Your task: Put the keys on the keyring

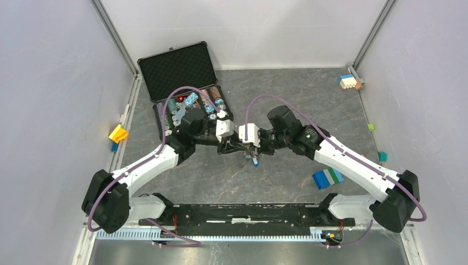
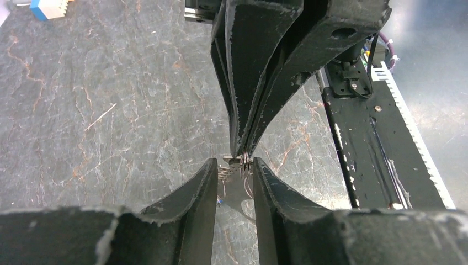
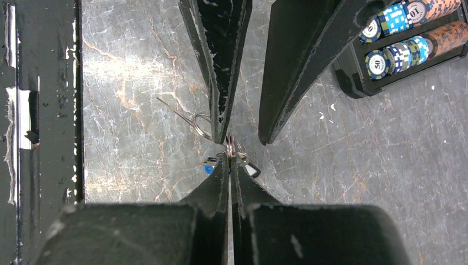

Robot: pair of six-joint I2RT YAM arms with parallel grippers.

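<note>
My two grippers meet tip to tip above the middle of the table. My right gripper is shut on a thin metal keyring and holds it off the table. It also shows in the top view. A key with a blue tag and one with a black-and-white tag hang by its tips. The blue tag shows below the grippers. My left gripper is open. Its fingers stand on either side of the ring and a small toothed key. A wire loop lies beside one left finger.
An open black case of poker chips stands at the back left. A yellow block lies at the left wall. A blue-green-white block lies near the right arm. Small blocks sit back right. The black base rail runs along the front.
</note>
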